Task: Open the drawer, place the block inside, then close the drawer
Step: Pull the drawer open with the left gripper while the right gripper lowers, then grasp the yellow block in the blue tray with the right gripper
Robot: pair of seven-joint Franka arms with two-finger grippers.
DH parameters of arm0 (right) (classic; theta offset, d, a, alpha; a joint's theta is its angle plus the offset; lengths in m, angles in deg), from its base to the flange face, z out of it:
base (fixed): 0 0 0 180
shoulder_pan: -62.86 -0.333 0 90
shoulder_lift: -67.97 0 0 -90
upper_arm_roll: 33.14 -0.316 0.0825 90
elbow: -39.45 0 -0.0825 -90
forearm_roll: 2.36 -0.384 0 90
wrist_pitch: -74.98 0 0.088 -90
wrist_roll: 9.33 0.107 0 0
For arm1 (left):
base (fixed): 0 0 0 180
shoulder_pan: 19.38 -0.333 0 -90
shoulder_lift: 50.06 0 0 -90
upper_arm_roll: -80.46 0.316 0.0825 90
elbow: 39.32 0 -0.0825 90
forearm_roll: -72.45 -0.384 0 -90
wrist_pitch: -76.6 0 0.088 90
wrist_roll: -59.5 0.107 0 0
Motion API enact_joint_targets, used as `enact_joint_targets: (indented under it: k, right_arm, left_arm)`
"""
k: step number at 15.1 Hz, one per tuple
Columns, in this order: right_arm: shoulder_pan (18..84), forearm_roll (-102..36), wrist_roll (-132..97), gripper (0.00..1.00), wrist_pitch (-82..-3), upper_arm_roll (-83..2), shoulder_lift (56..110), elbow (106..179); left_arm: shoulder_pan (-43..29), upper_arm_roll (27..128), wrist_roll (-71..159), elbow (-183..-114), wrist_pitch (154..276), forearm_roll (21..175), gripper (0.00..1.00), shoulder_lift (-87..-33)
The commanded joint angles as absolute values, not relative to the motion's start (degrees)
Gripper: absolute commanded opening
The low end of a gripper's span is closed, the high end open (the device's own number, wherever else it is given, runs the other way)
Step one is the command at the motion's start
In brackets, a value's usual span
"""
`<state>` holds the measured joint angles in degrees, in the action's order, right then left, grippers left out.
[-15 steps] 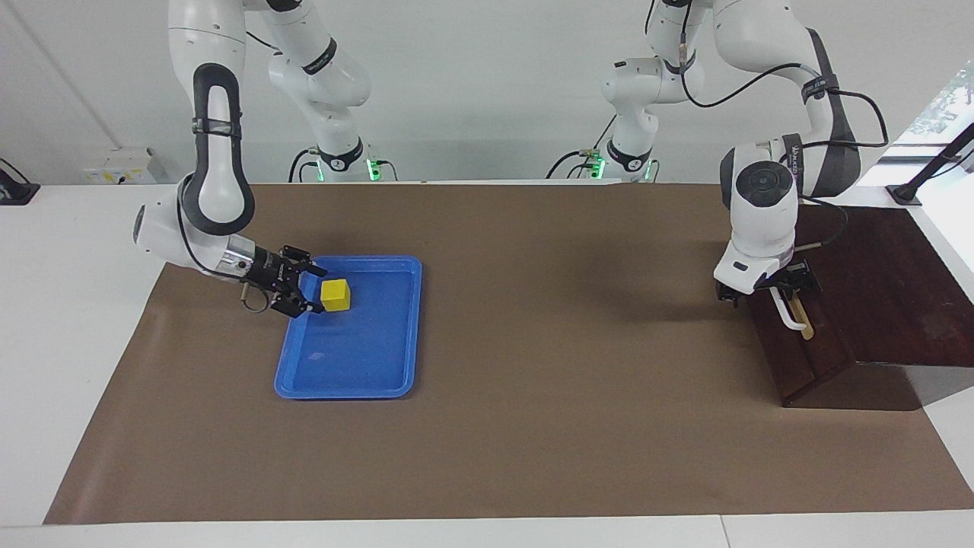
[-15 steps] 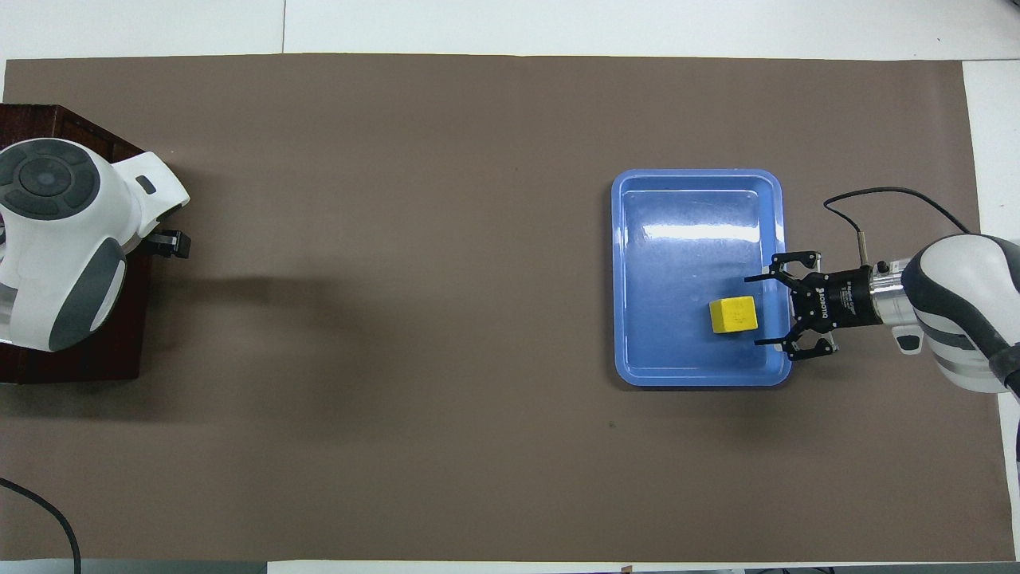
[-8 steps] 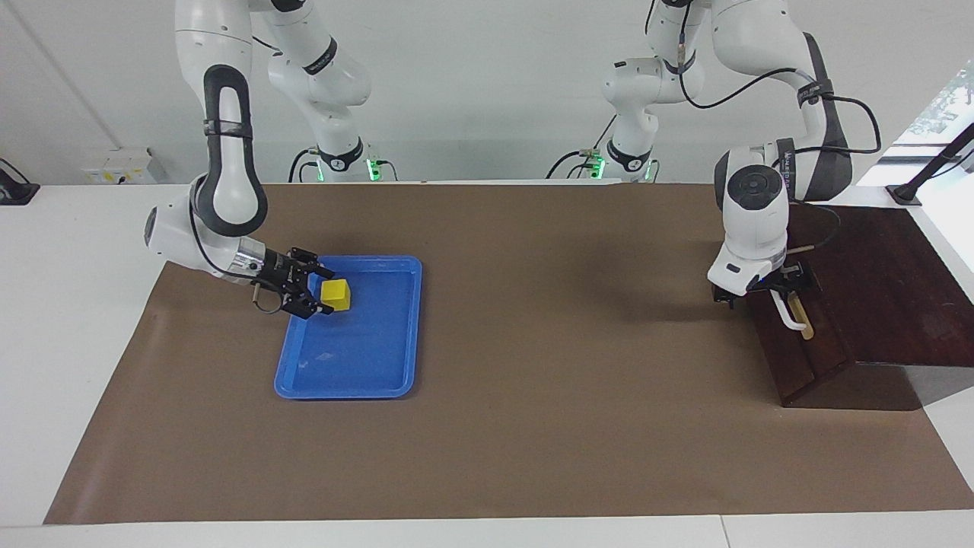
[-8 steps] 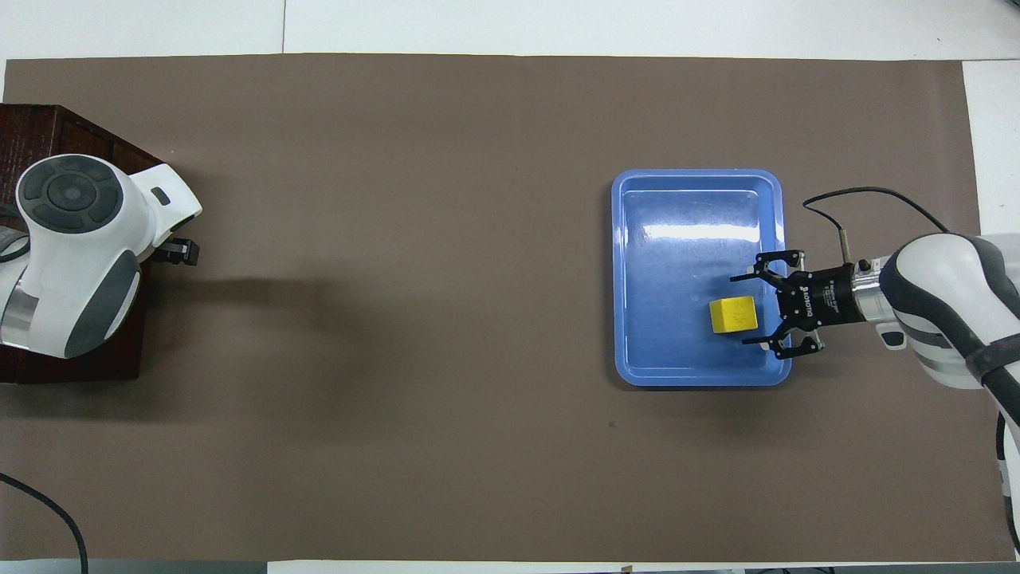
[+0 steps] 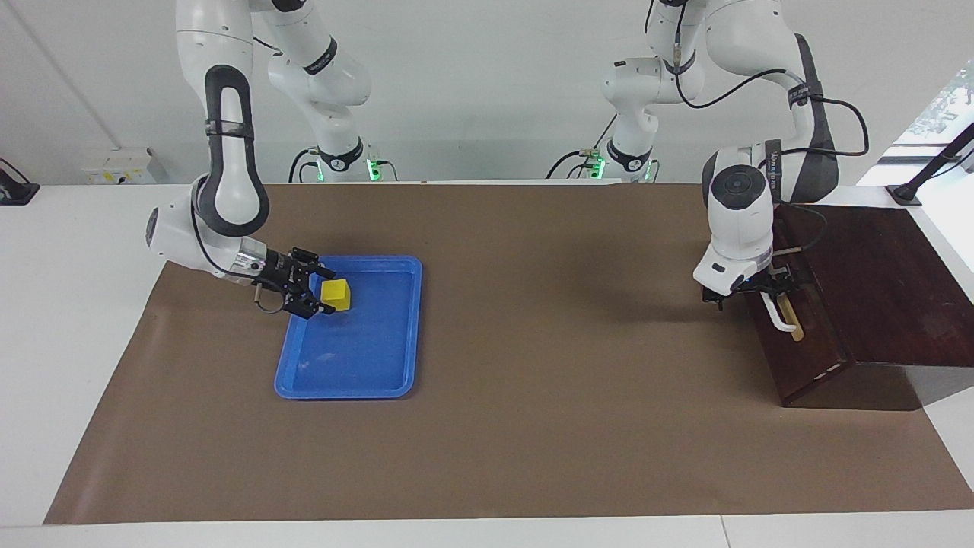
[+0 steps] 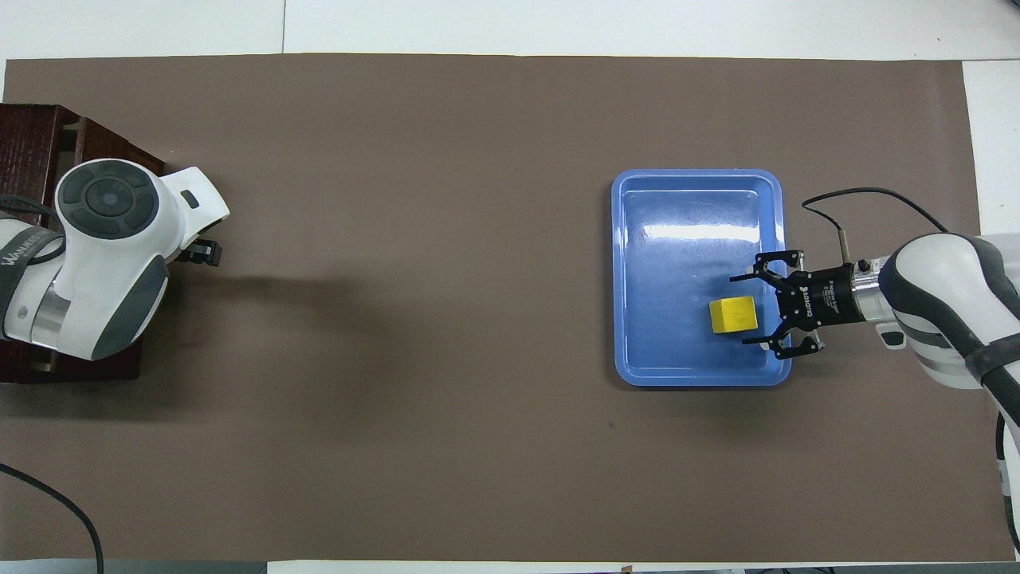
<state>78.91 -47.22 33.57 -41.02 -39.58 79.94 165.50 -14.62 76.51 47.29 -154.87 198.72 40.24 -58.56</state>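
So the right gripper [image 5: 326, 290] sits spread wide, low over the blue plastic tray [image 5: 380, 365], fingertips flanking the small yellow cube [image 5: 335, 294] without touching. Left gripper [image 5: 770, 288] looks open at the white bar handle [image 5: 776, 315] of the dark brown wooden drawer [image 5: 806, 335], handle running toward and away from the robots, drawer slightly out.

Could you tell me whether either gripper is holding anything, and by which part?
Nothing is held: the right gripper is open beside the block; the left gripper is at the drawer handle.
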Motion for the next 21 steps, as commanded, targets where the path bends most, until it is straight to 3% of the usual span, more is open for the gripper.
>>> enact_joint_targets:
  k: [1,7,8,9,10,13,14,17,21]
  right_arm:
    - [79.65,-48.76,31.18,1.0,-42.0,-39.82,80.36,165.66]
    - [79.65,-48.76,31.18,1.0,-42.18,-39.82,80.36,165.75]
    - [79.65,-48.76,31.18,0.91,-42.35,-39.82,80.36,165.75]
    - [79.65,-48.76,31.18,0.64,-42.53,-39.74,80.36,165.75]
    - [79.65,-48.76,31.18,0.48,-42.88,-39.74,80.36,165.84]
    - [79.65,-48.76,31.1,0.06,-43.32,-39.82,80.27,166.19]
    - [79.65,-48.76,31.1,0.0,-43.58,-39.82,80.27,166.1]
    - [78.86,-48.68,31.53,0.0,-43.15,-39.82,80.1,164.88]
    - [75.96,-47.01,38.9,0.0,-36.4,-39.82,79.39,156.28]
  left_arm:
    - [-10.96,76.77,45.43,-155.6,199.03,42.73,1.0,-58.32]
    - [-5.33,76.77,45.35,-152.8,193.94,47.12,1.0,-58.41]
    - [-4.63,76.77,45.34,-152.18,193.15,47.84,1.0,-58.41]
    - [-4.1,76.77,45.34,-152.08,192.62,47.85,1.0,-58.32]
    - [-3.66,76.77,45.52,-152.08,192.26,47.85,1.0,-58.15]
    - [-3.56,76.77,46.13,-152.08,191.82,47.85,1.0,-57.71]
    - [-3.56,76.77,46.22,-152.08,191.73,47.85,1.0,-57.71]
    - [-3.56,76.77,46.49,-149.03,187.89,47.85,1.0,-57.88]
    - [-3.48,76.77,46.32,-142.16,182.33,53.45,1.0,-58.06]
